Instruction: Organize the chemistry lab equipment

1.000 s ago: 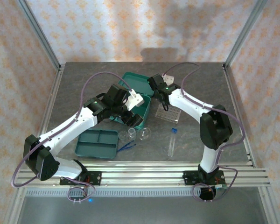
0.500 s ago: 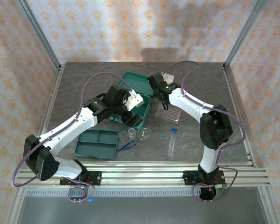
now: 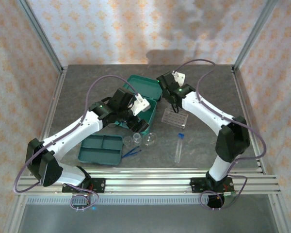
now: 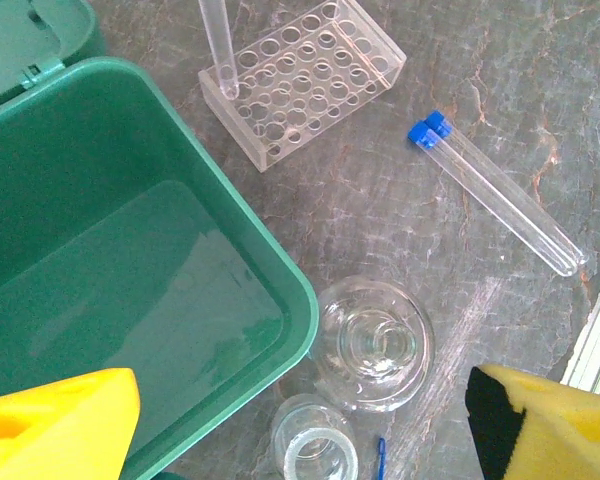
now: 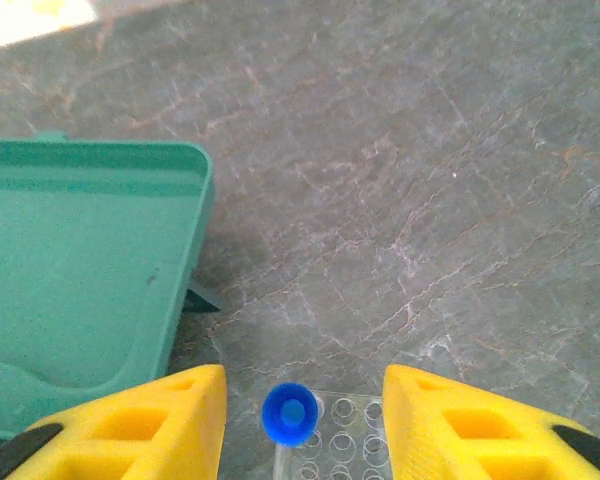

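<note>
Tray: the flat teal divided plastic tray [image 3: 102, 148] lies near-left, well apart from both grippers.
Left gripper [image 4: 302, 400]: jaws spread wide, holding nothing, above the rim of the open teal hinged case [image 4: 130, 250].
Vessels: three little clear glass vessels [image 4: 375, 345] sit just beside the case's corner, with blue tweezers [image 3: 132, 151] near them.
Right gripper [image 5: 302, 382]: yellow fingers parted, gripping nothing. A slim clear blue-capped test tube [image 5: 288, 413] stands between them, untouched, in the small clear perforated rack [image 4: 305, 85].
Loose tubes [image 4: 500, 190]: two lie side by side, in front of the rack.
Surface: grey veined table [image 3: 208, 82].
Room: patterned cloth walls [image 3: 136, 29].
</note>
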Controlling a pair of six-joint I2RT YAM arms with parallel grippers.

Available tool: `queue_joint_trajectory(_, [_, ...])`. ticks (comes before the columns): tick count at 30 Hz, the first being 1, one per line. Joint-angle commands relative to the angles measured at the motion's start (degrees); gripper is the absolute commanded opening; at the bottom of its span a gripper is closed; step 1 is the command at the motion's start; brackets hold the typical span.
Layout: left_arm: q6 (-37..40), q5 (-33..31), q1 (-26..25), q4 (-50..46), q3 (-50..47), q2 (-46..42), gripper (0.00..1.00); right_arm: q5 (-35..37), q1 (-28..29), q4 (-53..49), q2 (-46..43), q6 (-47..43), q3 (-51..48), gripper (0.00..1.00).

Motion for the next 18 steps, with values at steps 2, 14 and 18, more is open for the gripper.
queue_joint_trajectory(2, [1.0,-1.6,-2.0,-1.5,2.3,1.5,0.86,2.6,0.6,-4.1,-5.2,0.5,1.2,0.45])
queue_joint_trajectory(14, [2.7,-4.5,-6.0,-3.1,8.2,6.5,0.86,1.9,2.3,-5.7,-16.3,1.0,-6.8,0.49])
queue_joint_trajectory(18, [2.8,-5.7,-7.2,-3.5,10.9,8.5,0.86,2.2,3.1,-5.6,-20.8,2.1,-12.6,0.50])
